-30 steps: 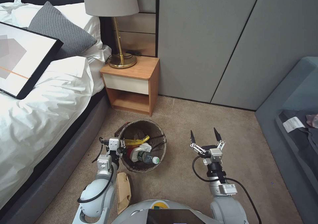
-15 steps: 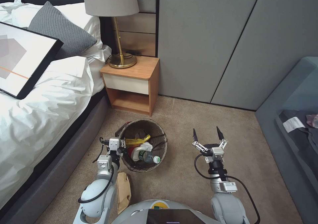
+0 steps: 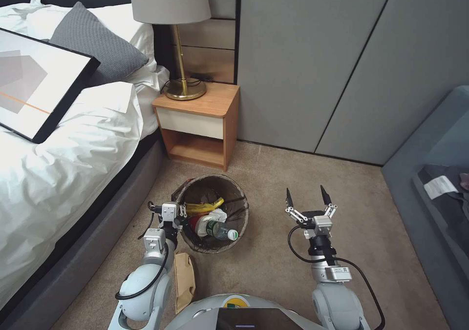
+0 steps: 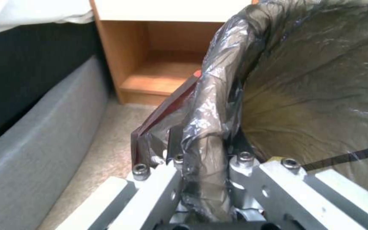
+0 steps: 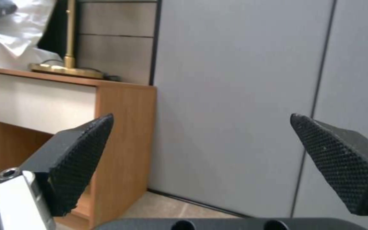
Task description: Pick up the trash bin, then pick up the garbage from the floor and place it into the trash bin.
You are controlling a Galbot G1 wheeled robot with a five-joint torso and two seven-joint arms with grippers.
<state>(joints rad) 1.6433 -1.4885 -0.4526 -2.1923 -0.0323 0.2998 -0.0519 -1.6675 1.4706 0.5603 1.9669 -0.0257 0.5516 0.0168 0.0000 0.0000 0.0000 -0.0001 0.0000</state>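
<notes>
The trash bin [image 3: 211, 213] stands on the beige carpet [image 3: 273, 266] in the lower middle of the head view, its dark bag folded over the rim and its inside already holding a clear bottle [image 3: 218, 231] with a green label, a yellow wrapper [image 3: 202, 206] and a crumpled white tissue [image 3: 216, 216]. At the bin's left rim the left gripper [image 3: 180, 216] is clamped on the bag-covered edge; in the left wrist view the fingers [image 4: 160, 111] pinch that edge [image 4: 209, 105] between them. A brown paper bag [image 3: 184, 280] lies on the carpet just below the bin, beside the left arm. To the right of the bin and apart from it, the right gripper [image 3: 307, 197] hangs over bare carpet with its black fingertips [image 5: 75, 159] spread wide and nothing between them. Above the bin in the frame is a wooden nightstand [image 3: 199, 125] carrying a brass lamp [image 3: 177, 37]; the bed [image 3: 58, 139] with white bedding runs down the left side, and grey wall panels [image 3: 332, 61] fill the upper right.
</notes>
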